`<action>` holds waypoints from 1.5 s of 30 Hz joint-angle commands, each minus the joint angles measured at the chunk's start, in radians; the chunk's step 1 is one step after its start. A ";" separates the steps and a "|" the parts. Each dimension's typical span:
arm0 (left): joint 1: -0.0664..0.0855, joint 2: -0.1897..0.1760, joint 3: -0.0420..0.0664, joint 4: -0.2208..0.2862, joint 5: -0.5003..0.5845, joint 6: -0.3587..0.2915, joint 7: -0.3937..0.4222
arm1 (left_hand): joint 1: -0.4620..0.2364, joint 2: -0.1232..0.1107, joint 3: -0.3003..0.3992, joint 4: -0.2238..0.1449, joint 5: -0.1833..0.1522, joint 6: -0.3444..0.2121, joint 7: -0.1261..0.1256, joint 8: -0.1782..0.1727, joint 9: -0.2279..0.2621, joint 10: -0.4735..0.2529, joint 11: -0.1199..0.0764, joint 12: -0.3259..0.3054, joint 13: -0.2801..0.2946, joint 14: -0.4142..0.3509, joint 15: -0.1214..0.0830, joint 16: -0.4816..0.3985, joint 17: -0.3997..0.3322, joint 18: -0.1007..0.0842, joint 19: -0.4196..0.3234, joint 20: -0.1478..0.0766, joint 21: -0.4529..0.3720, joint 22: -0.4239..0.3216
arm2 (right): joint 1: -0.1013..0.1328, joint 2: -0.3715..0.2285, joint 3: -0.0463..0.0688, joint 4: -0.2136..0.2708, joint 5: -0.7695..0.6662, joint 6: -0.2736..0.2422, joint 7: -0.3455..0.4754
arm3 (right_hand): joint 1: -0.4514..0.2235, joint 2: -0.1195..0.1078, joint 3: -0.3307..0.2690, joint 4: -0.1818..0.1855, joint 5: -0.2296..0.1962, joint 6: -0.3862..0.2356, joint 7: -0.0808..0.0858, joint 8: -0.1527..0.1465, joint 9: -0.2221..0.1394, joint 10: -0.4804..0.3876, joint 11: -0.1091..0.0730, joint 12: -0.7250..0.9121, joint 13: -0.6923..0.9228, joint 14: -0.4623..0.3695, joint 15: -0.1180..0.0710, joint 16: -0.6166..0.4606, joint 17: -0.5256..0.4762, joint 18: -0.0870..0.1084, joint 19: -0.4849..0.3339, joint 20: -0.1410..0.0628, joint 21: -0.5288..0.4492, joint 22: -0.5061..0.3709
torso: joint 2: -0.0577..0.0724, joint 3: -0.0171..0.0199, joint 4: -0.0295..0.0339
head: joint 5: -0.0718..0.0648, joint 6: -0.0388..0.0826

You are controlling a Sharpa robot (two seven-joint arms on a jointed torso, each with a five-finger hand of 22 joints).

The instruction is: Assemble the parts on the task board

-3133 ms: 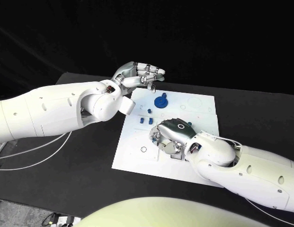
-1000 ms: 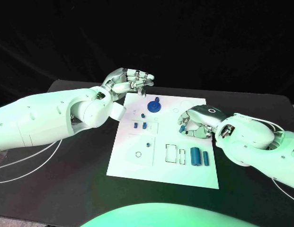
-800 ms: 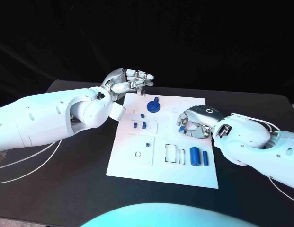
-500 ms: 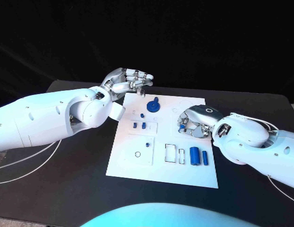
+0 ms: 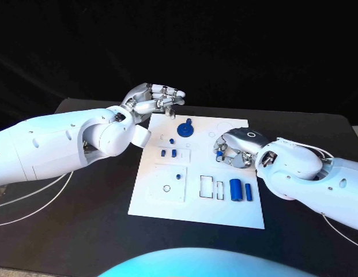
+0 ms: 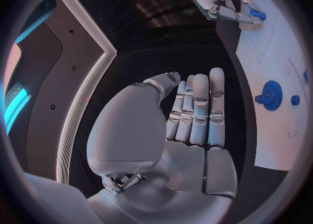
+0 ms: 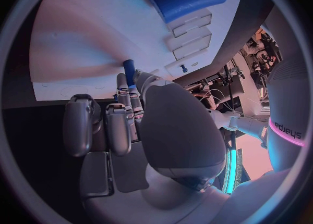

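Left hand: hovering off the board's far-left corner, fingers curled, holding nothing. Gear: sitting on the board's far end. Right hand: pinching a small blue part over the board; picking-up step, next needing alignment with its socket.

I see a white board on my black surface, marked with thin dark outlines. The parts on it are blue: a gear, two cylinders, some small pegs. Both hands, left and right, are silver, on white arms.
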 commanded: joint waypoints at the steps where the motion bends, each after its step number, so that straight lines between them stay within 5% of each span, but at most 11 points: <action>1: 0.000 0.002 0.001 0.001 0.005 0.009 0.003 | -0.001 0.008 -0.003 -0.002 0.003 -0.008 0.002 -0.001 -0.001 -0.006 0.001 0.007 0.001 -0.003 0.001 -0.004 -0.001 0.015 0.004 0.004 -0.007 -0.001 | -0.006 0.002 -0.005 -0.006 -0.023 0.026 -0.018 | -0.008 0.002 0.008 -0.001 -0.002 0.007 -0.001 0.006 0.002 0.009 0.000 -0.004 0.001 0.045 -0.005 0.005 0.016 -0.015 0.028 -0.005 0.004 0.170 | -0.001 -0.0015 -0.0004 | 0.000 0.000; 16: 0.000 0.001 0.000 0.002 0.007 0.004 0.001 | -0.003 0.011 -0.003 0.000 0.003 -0.008 0.002 -0.001 -0.001 -0.008 0.001 0.008 0.001 -0.002 0.001 -0.004 -0.001 0.014 0.005 0.004 -0.007 -0.002 | -0.007 -0.001 -0.008 -0.007 -0.008 0.076 -0.028 | -0.020 -0.010 0.031 -0.019 -0.004 0.015 -0.004 0.016 0.010 0.024 -0.004 -0.010 0.003 0.046 -0.008 0.006 0.018 -0.019 0.033 -0.006 0.022 0.177 | 0.001 -0.0005 -0.0008 | -0.003 0.001; 24: 0.000 0.001 0.000 0.002 0.008 0.002 0.000 | -0.004 0.014 -0.002 0.001 0.003 -0.008 0.002 0.000 -0.001 -0.008 0.001 0.009 0.002 -0.002 0.001 -0.004 -0.002 0.014 0.005 0.004 -0.008 -0.002 | -0.007 0.000 -0.009 -0.010 -0.007 0.062 -0.032 | -0.024 -0.010 0.040 -0.026 -0.004 0.017 -0.005 0.019 0.013 0.030 -0.005 -0.012 0.004 0.046 -0.010 0.007 0.020 -0.020 0.035 -0.006 0.029 0.180 | 0.000 0.0003 -0.0009 | -0.003 0.000; 34: 0.000 0.002 0.000 0.001 0.009 -0.001 0.000 | -0.005 0.016 -0.002 0.002 0.003 -0.008 0.002 0.000 -0.001 -0.009 0.001 0.010 0.002 -0.002 0.001 -0.004 -0.002 0.014 0.005 0.004 -0.009 -0.003 | -0.007 -0.012 -0.008 0.007 -0.002 -0.051 -0.017 | -0.036 -0.011 0.070 -0.056 0.010 0.025 -0.008 0.032 0.025 0.050 -0.010 -0.020 0.008 0.051 -0.016 0.012 0.031 -0.026 0.045 -0.008 0.064 0.193 | 0.001 0.0003 -0.0005 | -0.002 0.000; 45: 0.000 0.003 0.000 -0.001 0.012 -0.003 0.000 | -0.005 0.019 -0.002 0.003 0.003 -0.008 0.002 0.000 -0.001 -0.009 0.001 0.010 0.002 -0.002 0.001 -0.003 -0.002 0.014 0.006 0.004 -0.009 -0.003 | 0.011 -0.059 0.008 0.089 0.030 -0.146 0.003 | -0.042 -0.014 0.078 -0.066 0.016 0.025 -0.008 0.035 0.029 0.054 -0.011 -0.024 0.009 0.053 -0.017 0.013 0.035 -0.027 0.047 -0.009 0.069 0.196 | 0.000 -0.0007 -0.0008 | -0.001 0.002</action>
